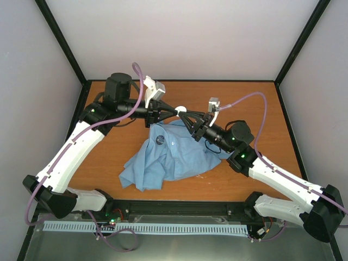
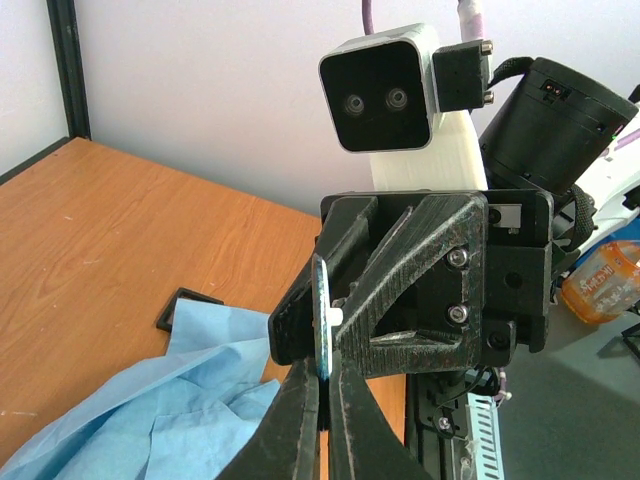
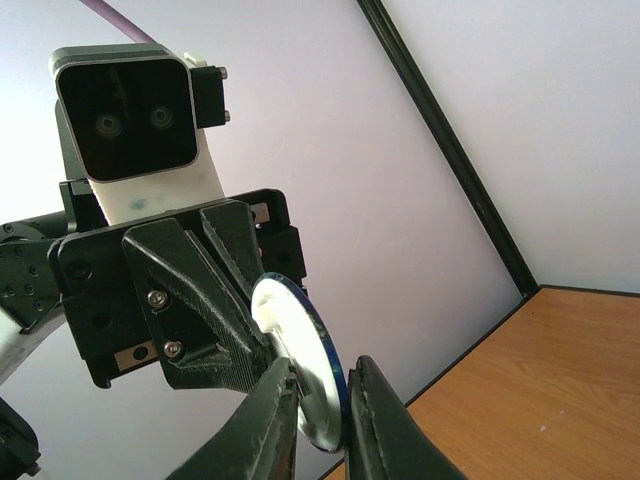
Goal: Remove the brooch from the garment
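Observation:
The light blue shirt (image 1: 168, 155) lies crumpled on the table's middle; its edge also shows in the left wrist view (image 2: 150, 410). A small dark round disc, the brooch (image 1: 160, 140), sits on its upper left part. Both grippers meet in the air just behind the shirt. My left gripper (image 1: 176, 111) is closed on, and my right gripper (image 1: 186, 113) is part open around, another thin disc (image 1: 181, 110) with a blue face and a white back. It stands edge-on between the left fingers (image 2: 322, 320) and between the right fingers (image 3: 310, 370).
The wooden table (image 1: 109, 157) is fenced by black frame posts and pale walls. A small black square frame (image 2: 187, 310) lies on the table beside the shirt's far edge. A cable rail (image 1: 147, 227) runs along the near edge.

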Robot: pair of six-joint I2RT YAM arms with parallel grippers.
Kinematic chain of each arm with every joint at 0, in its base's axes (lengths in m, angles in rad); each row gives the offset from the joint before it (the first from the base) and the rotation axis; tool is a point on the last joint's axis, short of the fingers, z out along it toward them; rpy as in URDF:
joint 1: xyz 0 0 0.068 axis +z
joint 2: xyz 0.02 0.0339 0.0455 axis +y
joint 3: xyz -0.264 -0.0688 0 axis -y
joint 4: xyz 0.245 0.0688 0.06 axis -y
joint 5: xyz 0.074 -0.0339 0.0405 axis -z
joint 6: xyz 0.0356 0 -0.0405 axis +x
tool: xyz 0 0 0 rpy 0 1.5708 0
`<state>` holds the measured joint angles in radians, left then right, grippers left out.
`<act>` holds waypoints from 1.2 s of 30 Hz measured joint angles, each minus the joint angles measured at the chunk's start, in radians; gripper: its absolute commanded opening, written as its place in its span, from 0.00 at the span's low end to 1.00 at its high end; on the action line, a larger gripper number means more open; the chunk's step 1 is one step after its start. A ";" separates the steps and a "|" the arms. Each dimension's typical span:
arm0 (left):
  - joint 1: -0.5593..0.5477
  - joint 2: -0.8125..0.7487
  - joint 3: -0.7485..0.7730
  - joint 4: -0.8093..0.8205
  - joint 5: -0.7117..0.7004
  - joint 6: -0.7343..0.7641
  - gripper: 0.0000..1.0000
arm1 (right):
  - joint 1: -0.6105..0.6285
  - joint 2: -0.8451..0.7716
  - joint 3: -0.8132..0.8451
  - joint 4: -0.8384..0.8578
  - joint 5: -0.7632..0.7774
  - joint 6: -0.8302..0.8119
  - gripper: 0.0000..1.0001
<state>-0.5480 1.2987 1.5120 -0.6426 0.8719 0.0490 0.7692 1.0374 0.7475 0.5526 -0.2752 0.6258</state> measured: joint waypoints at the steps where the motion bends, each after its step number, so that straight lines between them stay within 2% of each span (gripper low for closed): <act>1: 0.000 0.000 0.000 0.001 0.000 0.000 0.01 | 0.000 0.000 0.000 0.000 0.001 0.001 0.12; 11: 0.003 0.002 0.001 0.006 -0.013 0.007 0.01 | 0.000 0.011 0.032 -0.047 0.010 0.010 0.12; 21: -0.010 0.002 0.001 0.004 -0.079 0.075 0.01 | 0.000 0.017 0.048 -0.087 0.040 0.034 0.12; 36: -0.043 0.002 0.000 0.006 -0.113 0.116 0.01 | 0.011 -0.032 0.001 -0.075 0.079 0.050 0.13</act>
<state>-0.5915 1.3010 1.5120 -0.6365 0.7589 0.1646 0.7803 1.0054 0.7483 0.4778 -0.1963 0.6754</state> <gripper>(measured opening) 0.036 0.131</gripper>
